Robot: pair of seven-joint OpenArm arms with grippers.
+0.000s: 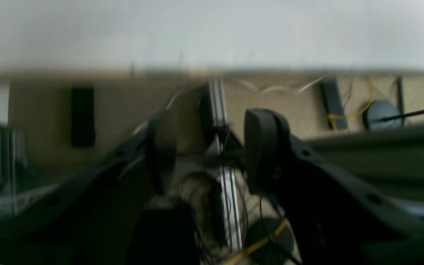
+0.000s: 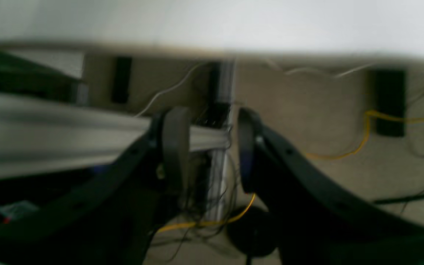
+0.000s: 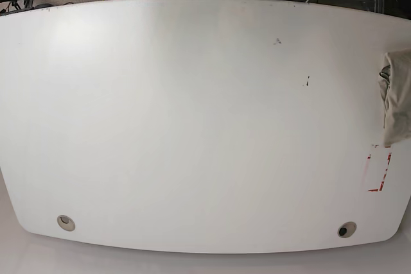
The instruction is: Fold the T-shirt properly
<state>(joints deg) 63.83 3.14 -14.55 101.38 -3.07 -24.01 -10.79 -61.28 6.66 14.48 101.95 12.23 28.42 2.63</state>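
The left pincer (image 1: pixel 208 147) filled the foreground of its blurred wrist view, fingers apart with nothing between them. The right pincer (image 2: pixel 208 147) stood likewise, its gap a little narrower and empty. Behind both lay tan floor with a yellow cable (image 2: pixel 363 143) and dark cords. In the base view, the white worktop (image 3: pixel 192 126) showed red tape marks (image 3: pixel 380 171) near one edge, and the beige T-shirt (image 3: pixel 397 97) sat bunched at that same edge, partly out of frame. Only the pincers' tips appeared there, at the top edge.
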